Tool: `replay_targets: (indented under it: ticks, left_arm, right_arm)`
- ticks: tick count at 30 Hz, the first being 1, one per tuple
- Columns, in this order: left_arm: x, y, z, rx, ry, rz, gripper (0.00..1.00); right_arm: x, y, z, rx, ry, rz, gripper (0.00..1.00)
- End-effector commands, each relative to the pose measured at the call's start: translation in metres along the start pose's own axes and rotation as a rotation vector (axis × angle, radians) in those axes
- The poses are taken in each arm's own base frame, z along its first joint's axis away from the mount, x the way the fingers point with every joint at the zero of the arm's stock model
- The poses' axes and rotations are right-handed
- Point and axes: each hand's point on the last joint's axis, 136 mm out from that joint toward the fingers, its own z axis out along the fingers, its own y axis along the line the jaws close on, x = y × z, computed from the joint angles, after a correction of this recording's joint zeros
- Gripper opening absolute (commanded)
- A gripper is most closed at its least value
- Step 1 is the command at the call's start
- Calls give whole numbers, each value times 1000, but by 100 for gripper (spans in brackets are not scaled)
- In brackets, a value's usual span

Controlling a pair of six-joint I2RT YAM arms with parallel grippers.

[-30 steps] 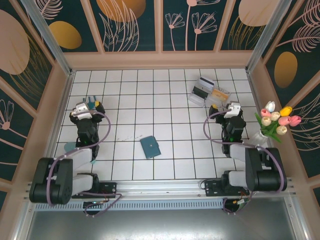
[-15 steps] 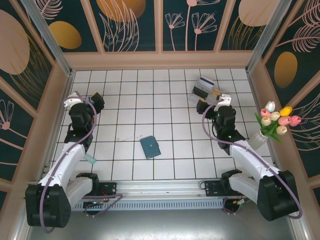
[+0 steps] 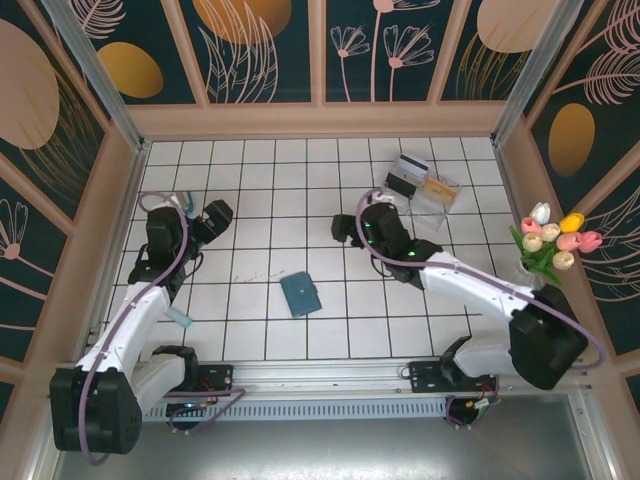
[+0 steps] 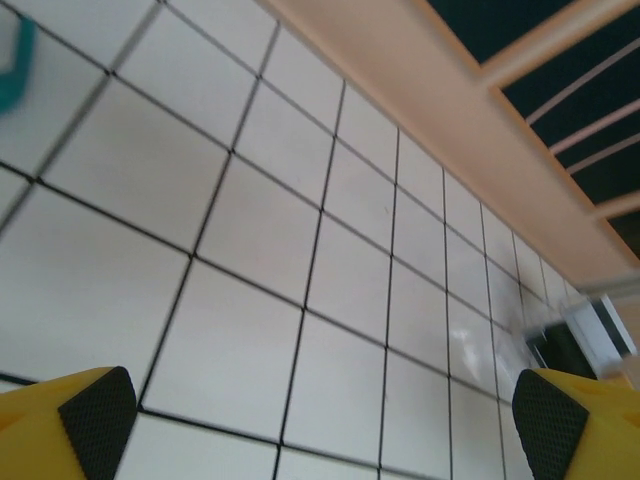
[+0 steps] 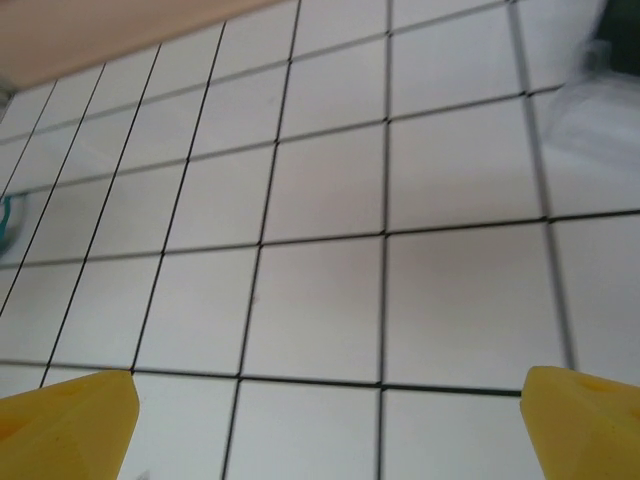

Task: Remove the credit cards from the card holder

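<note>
Centrally, card holder [image 3: 299, 294], tray [image 3: 446, 204] beyond, tulips [image 3: 555, 240] right

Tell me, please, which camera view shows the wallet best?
The top view: the teal wallet lies whole and unobstructed on the tiles. Each wrist view catches just a teal sliver at its left edge, too little to identify.

Card holder [image 3: 299, 294] teal; table [image 3: 260, 180] white (thin black grid lines); tulips [image 3: 555, 238] pink, yellow and white.

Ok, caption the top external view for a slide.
Left gripper and right gripper open above tiles; teal card holder lies untouched.
</note>
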Motion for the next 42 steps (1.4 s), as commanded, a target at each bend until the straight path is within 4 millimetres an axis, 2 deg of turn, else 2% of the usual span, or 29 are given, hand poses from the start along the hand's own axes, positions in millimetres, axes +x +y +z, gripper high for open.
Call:
replay_targets:
  ticks: [1, 7, 11, 16, 23, 27, 32, 36, 42]
  left_arm:
    - [47, 6, 0, 31, 164, -48, 98]
    - [96, 9, -1, 43, 276, -64, 98]
    - [127, 14, -2, 42, 359, -83, 99]
    - [158, 20, -11, 61, 439, -116, 95]
    - [196, 22, -24, 110, 550, -172, 80]
    - [208, 21, -29, 100, 583, -166, 69]
    - [215, 8, -25, 98, 614, -128, 54]
    - [222, -9, -19, 115, 644, -97, 48]
    - [244, -10, -10, 83, 710, -68, 40]
  right_arm:
    - [29, 22, 10, -12, 128, 26, 99]
    - [74, 68, 26, -129, 292, 44, 99]
    - [93, 79, 29, -159, 378, 97, 99]
    - [116, 75, 26, -121, 478, 91, 99]
    - [129, 79, 21, -138, 523, 100, 94]
    - [134, 78, 25, -134, 534, 111, 88]
    - [139, 74, 29, -103, 549, 112, 73]
    - [143, 67, 27, -83, 556, 112, 69]
    - [148, 64, 20, -96, 570, 113, 64]
